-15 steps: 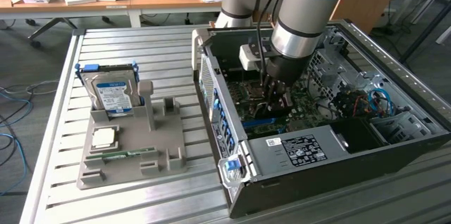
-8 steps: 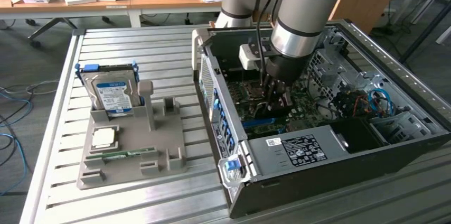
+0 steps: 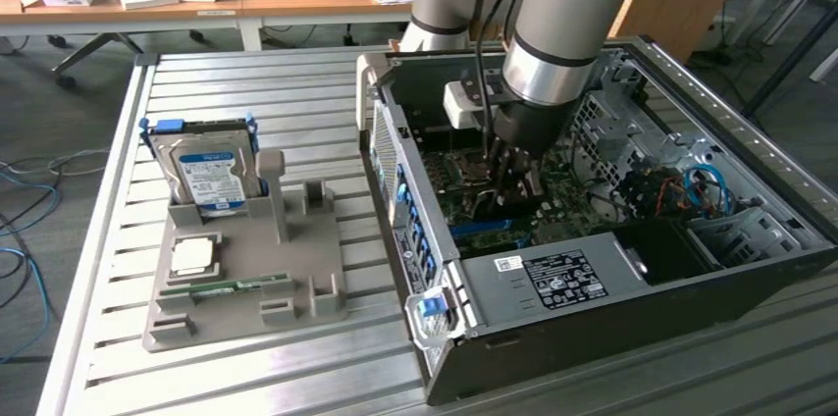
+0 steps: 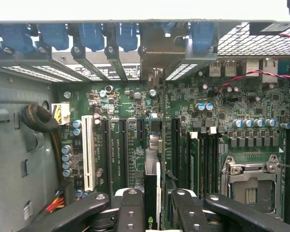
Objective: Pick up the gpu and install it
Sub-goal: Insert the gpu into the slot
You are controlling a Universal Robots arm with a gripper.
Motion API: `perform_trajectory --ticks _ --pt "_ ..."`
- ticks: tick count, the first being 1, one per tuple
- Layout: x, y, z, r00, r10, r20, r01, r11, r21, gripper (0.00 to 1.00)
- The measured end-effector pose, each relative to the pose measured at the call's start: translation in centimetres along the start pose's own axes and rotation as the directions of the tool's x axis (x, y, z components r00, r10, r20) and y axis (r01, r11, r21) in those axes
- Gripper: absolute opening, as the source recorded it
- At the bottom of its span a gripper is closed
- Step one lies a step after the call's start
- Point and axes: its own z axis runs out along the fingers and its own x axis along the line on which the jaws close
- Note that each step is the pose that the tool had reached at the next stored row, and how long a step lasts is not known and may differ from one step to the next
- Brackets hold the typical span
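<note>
The gpu (image 4: 153, 181) is a thin dark card seen edge-on, standing upright over the green motherboard's (image 4: 222, 121) expansion slots. Its silver bracket (image 4: 154, 55) reaches the rear slot openings under the blue clips. My gripper (image 4: 154, 212) is shut on the card's top edge, with a black finger (image 4: 130, 208) on either side of it. In the exterior view my gripper (image 3: 511, 190) reaches straight down inside the open computer case (image 3: 590, 284), and there it hides most of the card. Whether the card sits fully in a slot I cannot tell.
A grey holder (image 3: 308, 279) stands on the slatted table at the exterior view's left. It carries a silver hard drive with a blue label (image 3: 210, 176), a square chip (image 3: 194, 257) and a green memory stick (image 3: 242, 286). Cables (image 3: 701, 190) and drive cages crowd the case's far side.
</note>
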Motion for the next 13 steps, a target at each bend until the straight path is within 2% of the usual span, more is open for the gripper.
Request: perform_trajectory --ticks 2,5,6,13 --pt "-0.02 0.0 0.01 1.0 0.0 -0.0021 0.0 1.0 0.0002 0.26" --pt "-0.02 0.01 0.01 0.9999 0.0 -0.0122 0.0 1.0 0.0006 0.26" --pt "-0.03 0.0 0.02 0.9999 0.0 -0.0135 0.0 1.0 0.0006 0.26" --pt "-0.11 0.01 0.11 0.9999 0.0 -0.0138 0.0 1.0 0.0006 0.26"
